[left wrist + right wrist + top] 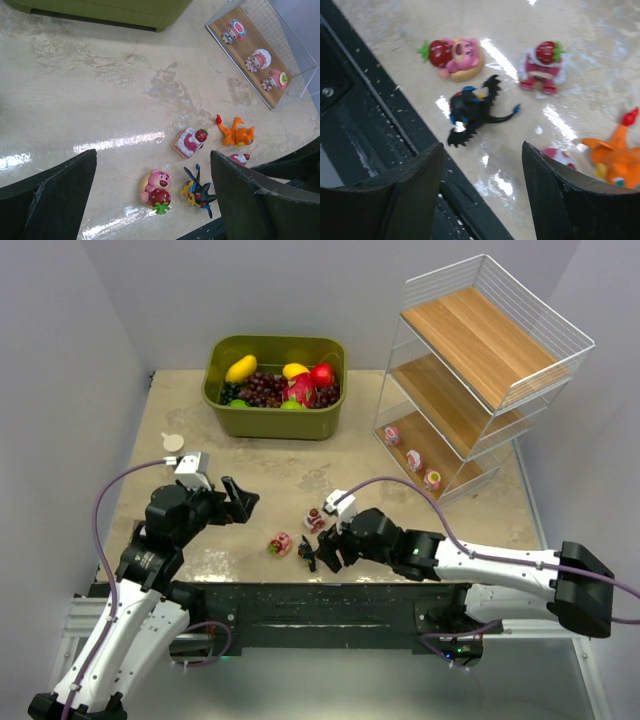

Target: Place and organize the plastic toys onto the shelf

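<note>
The right jaws stood apart with nothing in them, low over the black spiky creature (pixel 472 110), which lay on its side close to the near edge of the desk (pixel 280 465). That looked like the chief risk: its thin wings and tail gave little to bite on, and an off-centre close could flick it over the edge onto the dark rail. A small pink-and-white toy (pixel 559 156) lay just beside one finger and could be nudged as the jaws came down. The pink bear (pixel 156 187), the strawberry cake figure (pixel 189 140) and the orange creature (pixel 239 134) lay near enough to be knocked too. The left jaws were wide apart and held nothing, above bare desk. Three figurines (pixel 260 60) sat on the lowest tier of the shelf (pixel 480 370) at the far right, well apart from the loose toys. Its tiers were level.

The pink-and-white toy was half hidden behind a finger in both wrist views. The orange creature was cut off in the right wrist view, which was blurred. From above, the right wrist covered part of the cluster, and whether its fingertips touched the desk I could not tell.
</note>
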`<state>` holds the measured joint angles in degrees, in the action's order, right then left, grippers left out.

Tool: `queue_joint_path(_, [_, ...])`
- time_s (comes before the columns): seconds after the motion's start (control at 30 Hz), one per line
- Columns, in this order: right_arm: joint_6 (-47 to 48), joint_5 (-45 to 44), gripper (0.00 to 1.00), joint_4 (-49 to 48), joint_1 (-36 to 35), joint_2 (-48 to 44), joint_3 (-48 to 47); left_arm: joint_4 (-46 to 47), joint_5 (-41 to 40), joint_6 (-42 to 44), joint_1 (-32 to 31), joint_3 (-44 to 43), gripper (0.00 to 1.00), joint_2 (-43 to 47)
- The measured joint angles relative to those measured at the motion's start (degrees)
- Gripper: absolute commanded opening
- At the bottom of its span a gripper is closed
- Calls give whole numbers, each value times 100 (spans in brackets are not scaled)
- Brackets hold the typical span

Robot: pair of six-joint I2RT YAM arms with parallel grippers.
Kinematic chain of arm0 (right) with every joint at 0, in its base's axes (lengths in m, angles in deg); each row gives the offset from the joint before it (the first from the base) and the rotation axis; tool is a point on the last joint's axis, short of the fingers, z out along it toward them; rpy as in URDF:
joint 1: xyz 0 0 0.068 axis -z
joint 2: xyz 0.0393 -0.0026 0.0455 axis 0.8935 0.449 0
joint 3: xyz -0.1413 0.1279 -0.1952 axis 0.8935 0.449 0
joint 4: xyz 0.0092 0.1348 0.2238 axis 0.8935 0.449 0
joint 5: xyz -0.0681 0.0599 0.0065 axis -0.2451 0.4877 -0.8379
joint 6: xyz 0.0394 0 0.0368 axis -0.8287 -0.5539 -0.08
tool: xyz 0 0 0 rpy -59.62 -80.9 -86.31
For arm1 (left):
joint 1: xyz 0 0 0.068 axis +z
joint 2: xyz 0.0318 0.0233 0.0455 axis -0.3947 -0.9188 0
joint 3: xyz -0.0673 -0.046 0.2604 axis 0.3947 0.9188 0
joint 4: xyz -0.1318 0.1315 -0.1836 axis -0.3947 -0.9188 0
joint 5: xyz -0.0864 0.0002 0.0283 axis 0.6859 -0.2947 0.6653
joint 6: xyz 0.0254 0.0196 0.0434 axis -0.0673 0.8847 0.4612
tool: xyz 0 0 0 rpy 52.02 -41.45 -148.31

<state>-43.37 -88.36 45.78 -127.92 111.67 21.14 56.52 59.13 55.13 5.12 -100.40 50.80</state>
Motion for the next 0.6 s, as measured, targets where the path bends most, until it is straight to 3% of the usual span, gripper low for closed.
queue_joint_path(0.23, [-190, -350, 69, -380, -726, 1025, -269, -2, -4, -2, 2, 0, 100, 0])
queue_joint_path(0.6, [-719, -1377, 75, -765, -1244, 2238, -433, -9, -4, -2, 0, 0, 100, 2])
